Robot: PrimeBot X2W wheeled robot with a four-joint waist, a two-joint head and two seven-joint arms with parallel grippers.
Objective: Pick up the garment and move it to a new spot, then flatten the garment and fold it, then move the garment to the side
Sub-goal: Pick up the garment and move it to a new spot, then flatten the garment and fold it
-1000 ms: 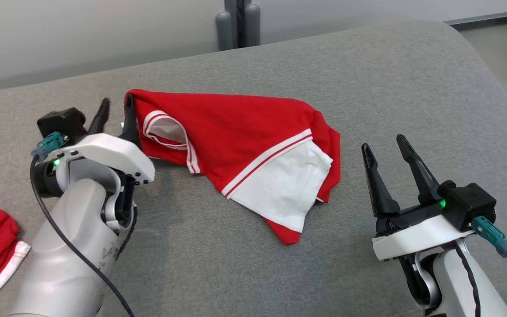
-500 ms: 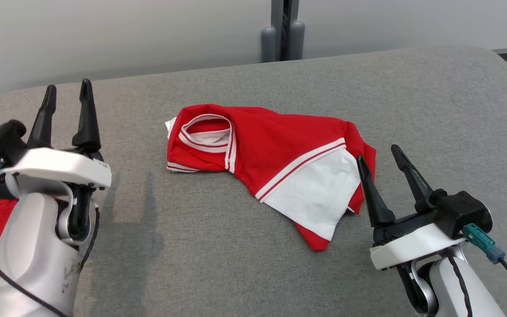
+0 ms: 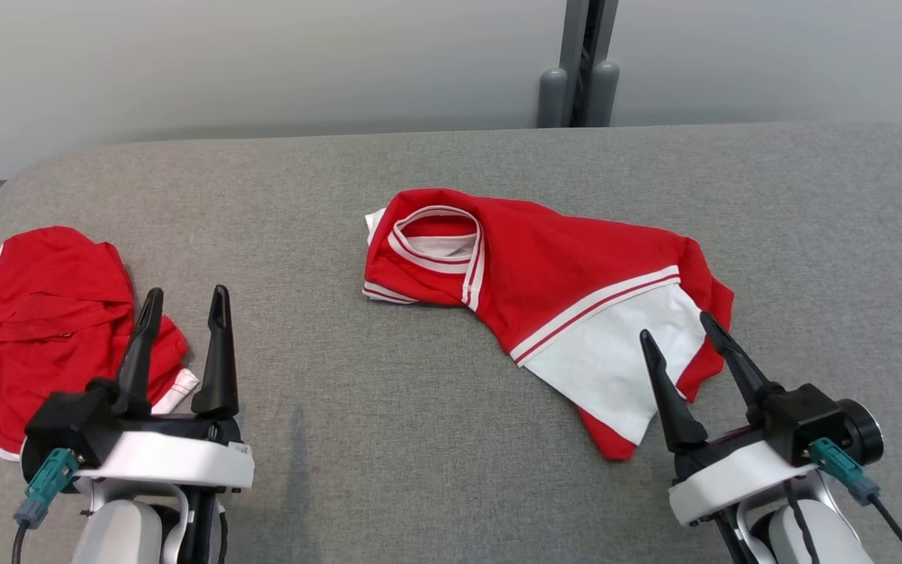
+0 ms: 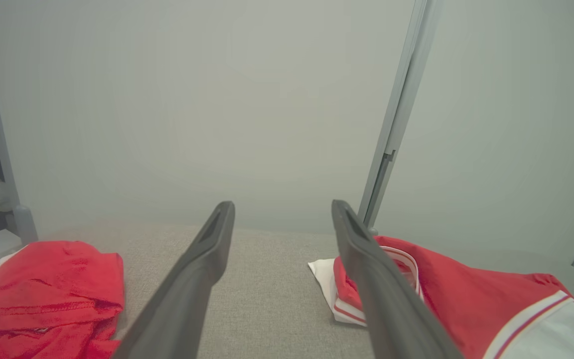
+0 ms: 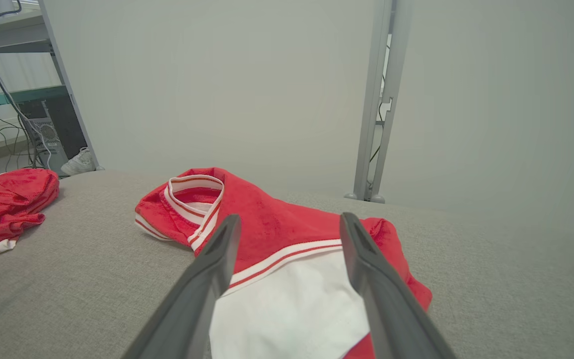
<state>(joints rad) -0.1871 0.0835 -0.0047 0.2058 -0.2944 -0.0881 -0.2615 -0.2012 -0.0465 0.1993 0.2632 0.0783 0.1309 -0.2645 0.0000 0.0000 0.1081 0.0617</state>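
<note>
The left pincer (image 3: 187, 291) is seen spread wide, with nothing held between its two long, dark, tapering fingers (image 3: 216, 352), which are pointed forward over the pad (image 3: 326, 439). The right pincer (image 3: 674, 327) is likewise spread and empty, its matte black fingers narrowed to blunt tips.

The garment (image 3: 553, 266) is laid on the pad directly ahead of the right pincer, and ahead and to the right of the left pincer, well apart from that one. It is made of soft red knit, loosely folded into a rough wedge with rumpled edges. A ribbed white collar (image 3: 420, 256), edged with thin red stripes, is turned up into an open loop at the end nearer the left pincer. A smooth white panel (image 3: 607, 360), set off from the red by a striped white-and-red band, is spread just before the right pincer's fingertips. In the right wrist view it is framed between the two fingers. The tips are held above the cloth, not touching it.

A second red heap (image 3: 44, 329), bunched and creased, with white trim, is seen just left of the left pincer, partly hidden behind its left finger.

The pad is covered in grey, coarsely woven fabric. Beyond both pincers a plain pale wall (image 3: 263, 63) and a grey metal post (image 3: 580, 47) are seen.
</note>
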